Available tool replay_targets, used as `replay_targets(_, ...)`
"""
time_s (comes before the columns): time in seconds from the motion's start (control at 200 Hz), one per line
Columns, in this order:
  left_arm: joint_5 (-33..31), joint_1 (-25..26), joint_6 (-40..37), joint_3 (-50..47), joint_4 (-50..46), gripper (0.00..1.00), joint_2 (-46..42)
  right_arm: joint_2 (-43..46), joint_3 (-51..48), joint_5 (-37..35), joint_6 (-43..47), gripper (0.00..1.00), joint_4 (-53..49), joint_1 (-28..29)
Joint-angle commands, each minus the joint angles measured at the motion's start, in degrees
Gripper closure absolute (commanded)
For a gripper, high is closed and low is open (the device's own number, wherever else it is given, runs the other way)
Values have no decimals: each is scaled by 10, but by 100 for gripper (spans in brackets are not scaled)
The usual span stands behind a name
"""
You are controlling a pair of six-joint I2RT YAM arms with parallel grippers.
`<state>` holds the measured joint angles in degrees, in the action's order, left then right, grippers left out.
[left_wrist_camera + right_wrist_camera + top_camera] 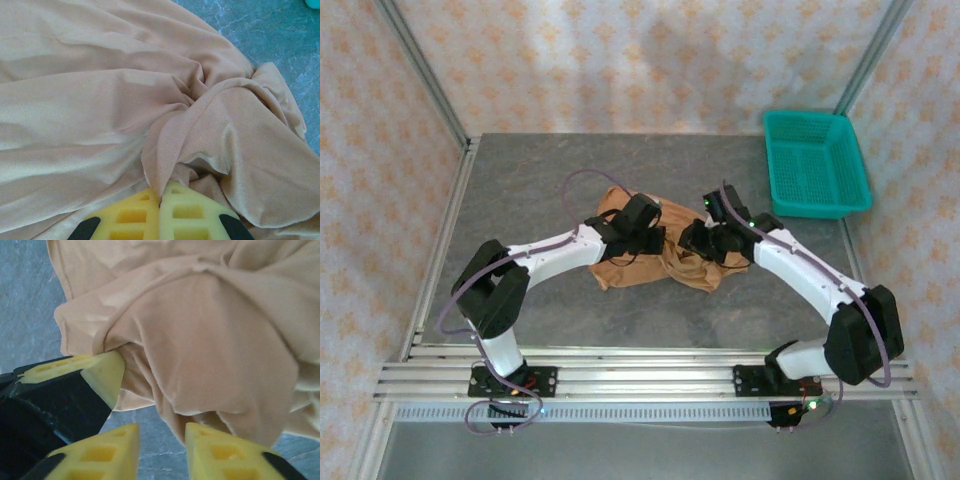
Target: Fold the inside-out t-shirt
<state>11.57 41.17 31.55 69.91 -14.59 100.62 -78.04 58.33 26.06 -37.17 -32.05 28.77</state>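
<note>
The inside-out t-shirt [665,262] is a crumpled tan heap in the middle of the grey table [540,190]. My left gripper [638,236] reaches into the heap from the left. In the left wrist view its yellow fingers [135,215] press together on a raised fold of the t-shirt [100,100]. My right gripper [708,240] hovers at the heap's right side. Its jaws [161,432] stand apart, with bare table showing in the gap. An edge of the t-shirt [210,330] hangs just over the right finger [220,450]. The left gripper's yellow tip [102,371] shows at the cloth's left.
A teal plastic basket [817,165] stands at the table's back right corner. Patterned walls and metal posts close in the back and sides. An aluminium rail [640,372] carrying both arm bases runs along the near edge.
</note>
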Motion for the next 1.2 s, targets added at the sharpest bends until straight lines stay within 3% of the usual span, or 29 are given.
replay_targets(0.0, -10, -1, -6, -5, -10, 100, -15, -4, -21, 2, -23, 56, 35, 5)
replay_targets(0.195, -9, -1, -3, -9, -7, 100, -17, -47, -17, -16, -27, 45, 55, 5)
replay_targets(0.295, -7, -1, -1, -12, -5, 100, -19, -85, -5, -41, -27, 46, 68, 5)
replay_targets(0.345, -5, -1, 0, -13, -4, 100, -21, -100, 3, -57, -27, 55, 76, 4)
replay_targets(0.44, -5, -1, 0, -16, -5, 100, -24, -121, 19, -71, -26, 87, 79, -3)
replay_targets(0.49, -6, -2, -2, -17, -6, 100, -27, -120, 28, -70, -20, 100, 74, -7)
replay_targets(0.711, -10, -15, -6, -21, -9, 100, -26, -18, 106, -59, 19, 100, -21, -11)
replay_targets(0.881, 4, -18, 2, -31, 5, 100, -28, 55, 133, -13, 16, 100, -32, -25)
replay_targets(1.171, 3, -17, -1, -52, 10, 100, -47, 42, 15, 53, -26, 100, 82, -71)
replay_targets(1.196, 1, -18, -5, -55, 7, 97, -50, 41, -2, 58, -32, 100, 101, -77)
